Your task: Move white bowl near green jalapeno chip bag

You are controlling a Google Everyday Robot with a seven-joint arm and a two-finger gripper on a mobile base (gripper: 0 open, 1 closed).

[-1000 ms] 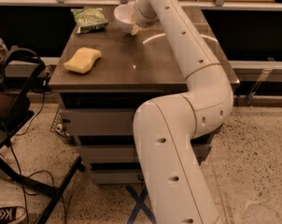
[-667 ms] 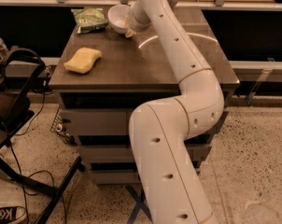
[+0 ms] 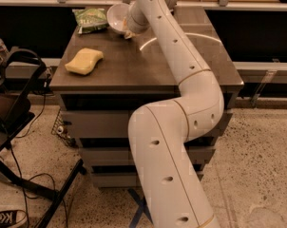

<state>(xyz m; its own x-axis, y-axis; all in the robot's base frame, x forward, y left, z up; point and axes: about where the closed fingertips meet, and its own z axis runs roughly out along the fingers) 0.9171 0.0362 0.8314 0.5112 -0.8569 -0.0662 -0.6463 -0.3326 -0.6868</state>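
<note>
The one camera view looks down on a dark worktop [image 3: 134, 70] with drawers below it. The white arm [image 3: 181, 103] rises from the bottom of the frame, bends at the worktop's right front and reaches to the far edge. The claw [image 3: 128, 31] is at the far middle of the worktop, mostly hidden behind the wrist. It sits against the right side of the bowl [image 3: 116, 16]. Whether the claw is clamped on the bowl or apart cannot be told.

The bowl is tilted, with its opening turned toward the camera. It lies just beside the right edge of the bag [image 3: 90, 19], and I cannot tell whether the two touch. The bag lies flat at the far left corner.

A sponge [image 3: 84, 61] rests nearer the front left, well apart from both. Left of the worktop stands a black chair [image 3: 15, 99]. A sneaker [image 3: 5, 218] lies on the speckled floor [image 3: 257, 165] in the bottom left corner.
</note>
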